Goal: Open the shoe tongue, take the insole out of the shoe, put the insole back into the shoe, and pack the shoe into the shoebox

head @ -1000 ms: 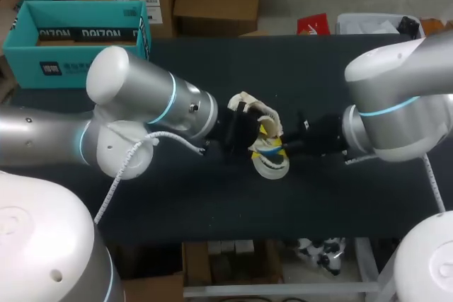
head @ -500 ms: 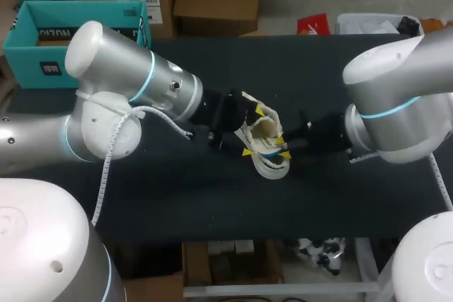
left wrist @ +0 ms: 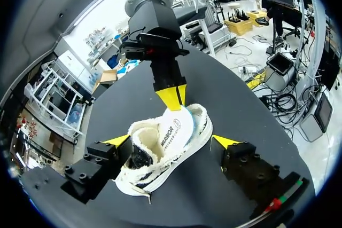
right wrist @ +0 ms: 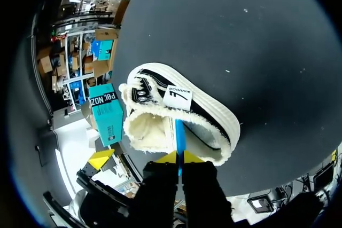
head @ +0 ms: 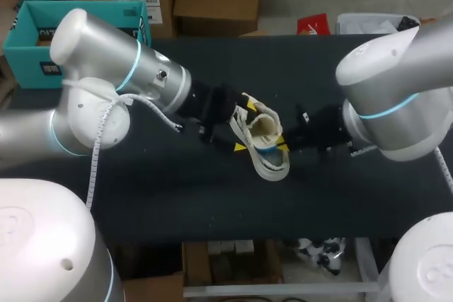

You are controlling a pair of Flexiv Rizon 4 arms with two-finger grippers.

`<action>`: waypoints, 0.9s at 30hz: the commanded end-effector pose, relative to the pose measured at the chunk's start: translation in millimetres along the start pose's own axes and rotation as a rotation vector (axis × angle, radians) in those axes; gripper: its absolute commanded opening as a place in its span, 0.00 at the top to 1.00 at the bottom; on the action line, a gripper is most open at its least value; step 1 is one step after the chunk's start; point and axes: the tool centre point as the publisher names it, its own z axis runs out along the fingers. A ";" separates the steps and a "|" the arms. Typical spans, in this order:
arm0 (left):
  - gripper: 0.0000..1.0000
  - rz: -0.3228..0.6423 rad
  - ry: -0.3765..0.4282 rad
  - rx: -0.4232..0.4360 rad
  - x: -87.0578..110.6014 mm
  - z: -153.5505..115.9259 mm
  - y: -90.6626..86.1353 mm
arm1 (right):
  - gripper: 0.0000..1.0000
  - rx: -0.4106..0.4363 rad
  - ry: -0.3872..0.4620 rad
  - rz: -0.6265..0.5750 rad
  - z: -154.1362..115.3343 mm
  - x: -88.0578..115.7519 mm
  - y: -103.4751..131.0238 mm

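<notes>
Shoebox: the teal shoebox (head: 25, 54) stands well to the left of the shoe, beyond the left arm, with its open top up.
Left gripper: the left gripper (head: 245, 126) is at the shoe's left side with its fingers spread wide. In the left wrist view one finger (left wrist: 104, 161) sits right against the fleecy collar and the other stands apart from the shoe's side. It grips nothing.
Shoe: the white shoe (head: 270, 157) with black trim and a fleecy lining is on the black table (head: 212, 196). It lies between the two grippers, tilted, with its opening showing.
Insole: the insole (right wrist: 180, 132) stands partly out of the shoe's opening. From the right wrist it shows as a thin blue edge, and from the left wrist as a white printed face.
Right gripper: the right gripper (head: 281, 144) is at the shoe's right side. Its yellow tips are pressed together, pinching the insole's raised end just above the shoe's rim.
</notes>
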 end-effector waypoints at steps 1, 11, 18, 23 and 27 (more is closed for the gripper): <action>0.00 -0.005 0.002 0.001 0.8 -8.0 0.1 | 1.00 0.021 -0.033 0.012 6.5 -3.3 7.7; 0.00 -0.047 0.008 -0.029 2.1 -16.6 4.9 | 1.00 0.057 -0.038 0.033 35.7 -12.0 27.8; 0.00 -0.080 0.017 -0.024 -0.2 -24.5 7.7 | 1.00 0.056 -0.042 0.043 36.2 -19.1 25.1; 0.00 -0.095 0.020 -0.022 -2.2 -26.4 7.3 | 0.67 0.013 -0.053 0.042 21.9 -20.9 14.3; 0.00 -0.102 0.026 -0.028 -3.3 -25.5 6.6 | 0.67 -0.010 -0.072 0.041 12.1 -20.6 9.1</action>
